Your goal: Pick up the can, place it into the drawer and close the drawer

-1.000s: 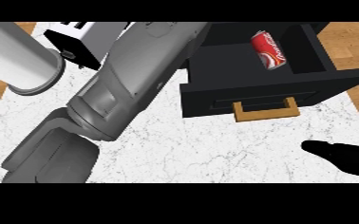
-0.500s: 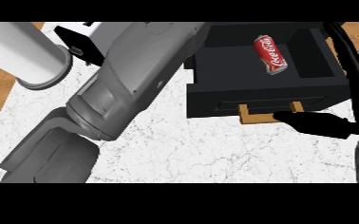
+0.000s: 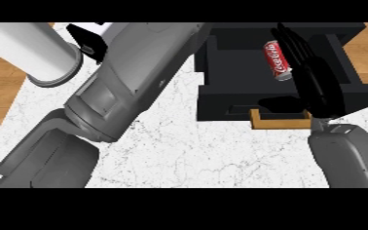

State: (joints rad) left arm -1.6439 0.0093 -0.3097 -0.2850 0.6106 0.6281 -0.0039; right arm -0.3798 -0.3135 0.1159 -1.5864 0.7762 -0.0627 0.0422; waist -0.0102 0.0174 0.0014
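Note:
A red can [image 3: 277, 60] lies on its side inside the open black drawer [image 3: 223, 53] at the upper right. My right hand [image 3: 320, 85] is open, its straight fingers reaching over the drawer's right part, just right of the can. Its thumb [image 3: 282, 104] lies against the drawer's front panel, right above the wooden handle [image 3: 277, 123]. The grey right forearm [image 3: 338, 156] comes in from the lower right. My left forearm [image 3: 129, 87] crosses the view from the lower left to the top middle, and its hand is out of sight.
A large white cylinder [image 3: 36, 53] lies at the upper left on the white marble counter [image 3: 194, 156]. A small white and black object [image 3: 90, 41] sits between it and the left forearm. Wooden floor shows at the far left.
My right hand has risen from the lower right edge to the drawer's front, fingers now stretched over the drawer beside the can. The can has rolled a little in the drawer.

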